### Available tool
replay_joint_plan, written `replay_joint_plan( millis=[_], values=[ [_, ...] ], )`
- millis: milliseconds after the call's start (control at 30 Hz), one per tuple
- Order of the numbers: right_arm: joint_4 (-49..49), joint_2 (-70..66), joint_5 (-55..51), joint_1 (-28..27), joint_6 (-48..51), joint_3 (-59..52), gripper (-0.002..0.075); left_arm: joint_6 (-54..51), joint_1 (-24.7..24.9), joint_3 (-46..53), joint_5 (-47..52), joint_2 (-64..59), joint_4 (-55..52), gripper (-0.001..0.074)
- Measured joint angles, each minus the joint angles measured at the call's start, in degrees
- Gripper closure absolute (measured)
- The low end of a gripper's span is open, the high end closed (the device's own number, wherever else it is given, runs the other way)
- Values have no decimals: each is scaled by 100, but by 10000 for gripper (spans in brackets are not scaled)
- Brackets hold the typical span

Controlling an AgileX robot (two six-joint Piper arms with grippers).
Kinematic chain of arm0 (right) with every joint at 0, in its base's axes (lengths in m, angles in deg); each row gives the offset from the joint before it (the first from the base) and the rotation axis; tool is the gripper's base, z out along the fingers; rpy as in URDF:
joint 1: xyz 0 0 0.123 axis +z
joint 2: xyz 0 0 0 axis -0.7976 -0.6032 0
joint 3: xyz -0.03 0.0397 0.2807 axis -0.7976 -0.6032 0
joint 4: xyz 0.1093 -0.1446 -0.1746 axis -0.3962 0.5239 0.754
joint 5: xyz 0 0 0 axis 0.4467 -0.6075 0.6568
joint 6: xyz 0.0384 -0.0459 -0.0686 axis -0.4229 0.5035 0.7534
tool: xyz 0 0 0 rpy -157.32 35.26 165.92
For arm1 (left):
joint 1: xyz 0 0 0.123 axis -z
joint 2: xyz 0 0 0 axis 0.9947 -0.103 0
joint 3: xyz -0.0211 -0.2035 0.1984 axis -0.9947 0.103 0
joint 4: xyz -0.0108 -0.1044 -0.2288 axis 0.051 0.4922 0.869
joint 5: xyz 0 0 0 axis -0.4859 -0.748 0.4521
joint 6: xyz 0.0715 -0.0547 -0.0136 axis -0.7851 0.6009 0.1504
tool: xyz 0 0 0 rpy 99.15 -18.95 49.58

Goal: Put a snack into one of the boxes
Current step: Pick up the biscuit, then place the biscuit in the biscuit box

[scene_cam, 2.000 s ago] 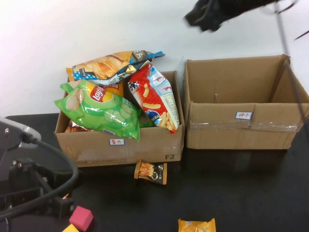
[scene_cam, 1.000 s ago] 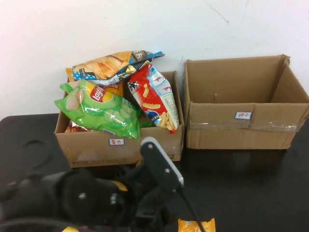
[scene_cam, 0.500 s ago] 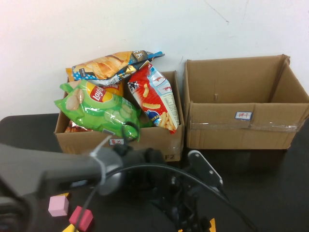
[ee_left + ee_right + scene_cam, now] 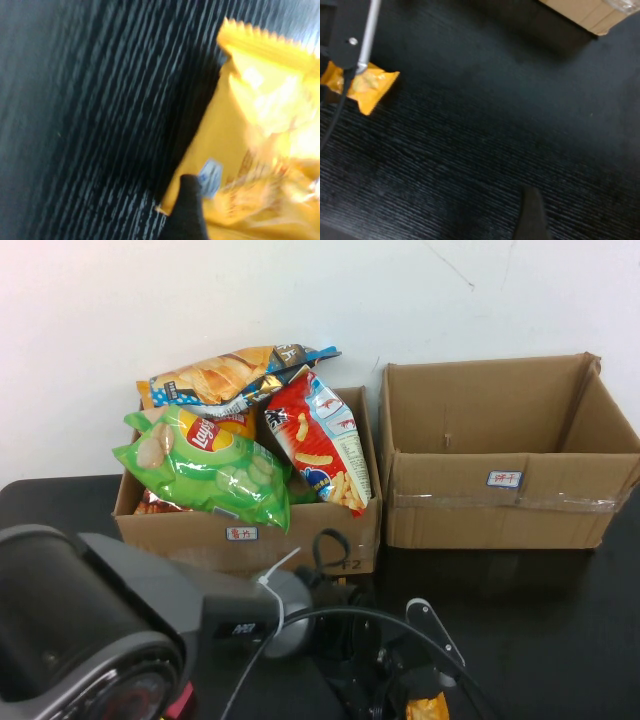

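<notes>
A yellow snack packet (image 4: 427,707) lies flat on the black table at the front edge, right of centre. My left gripper (image 4: 405,692) is down on it. In the left wrist view the packet (image 4: 250,145) fills the right part of the frame. The left gripper (image 4: 252,200) is open, and one dark finger (image 4: 189,210) stands at the packet's edge. The right gripper (image 4: 560,220) hovers over bare table, and its view shows the same packet (image 4: 367,87) some way off. The left box (image 4: 250,545) is heaped with chip bags. The right box (image 4: 505,510) looks empty inside.
My left arm (image 4: 120,630) fills the front left of the high view and hides the table in front of the left box. A red block (image 4: 186,703) peeks out beside it. The white wall (image 4: 100,320) stands behind both boxes.
My left arm has swung in from the left and settled over the yellow packet. The small blocks and the packet by the left box are now hidden behind it.
</notes>
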Motion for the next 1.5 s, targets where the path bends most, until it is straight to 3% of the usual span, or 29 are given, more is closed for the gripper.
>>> replay_joint_plan(
  millis=[367,700,833,1000,1167,1400,1467,1500],
  values=[
    [-27,0,-24,0,23,0,275,380,0,-39,-62,-49,-102,597],
    [-38,0,-12,0,27,0,275,614,0,-1345,1745,17,-213,605],
    [-38,0,-5,0,27,0,275,786,8,-2319,2541,213,-896,608],
    [6,0,282,0,27,0,275,1150,-36,-3416,2841,404,-1869,608],
    [10,0,561,0,-61,0,275,1656,-317,-4197,2072,407,-2097,608],
    [10,0,803,0,-340,0,275,2306,-658,-4298,-502,191,-1831,608],
    [-22,0,813,0,-374,0,275,2318,-702,-4298,-1015,-1,-1762,584],
    [-28,0,828,0,-385,0,275,2318,-706,-4298,-1183,-119,-1752,538]
  ],
)
